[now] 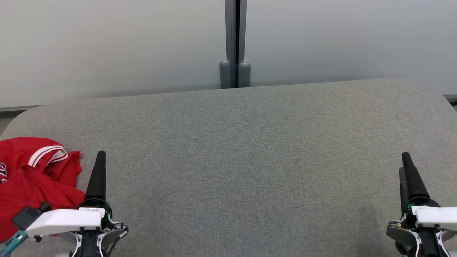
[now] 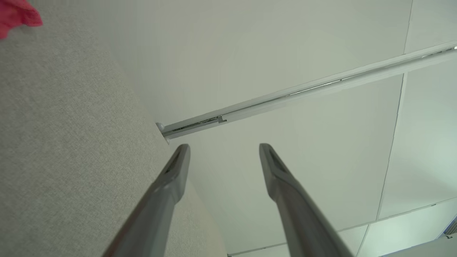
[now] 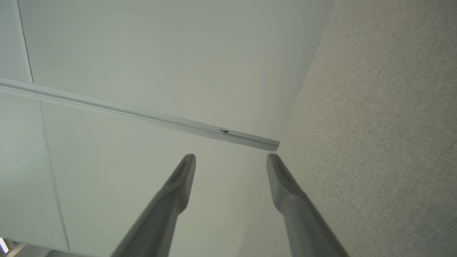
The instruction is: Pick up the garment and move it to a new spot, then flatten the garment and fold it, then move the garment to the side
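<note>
Grey fabric table (image 1: 250,142) w/ red garment (image 1: 32,178) crumpled at left edge.

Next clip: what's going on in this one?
A two-armed robot faces a grey fabric-covered table. A red shirt with white-striped trim lies crumpled at the table's left edge, not yet flattened or folded. The left claw sits just beside it and the right claw is far off on the other side. Both have their jaws open and hold nothing.

L end effector (image 2: 224,146) & R end effector (image 3: 231,156) both spread wide, pointing fwd.
</note>
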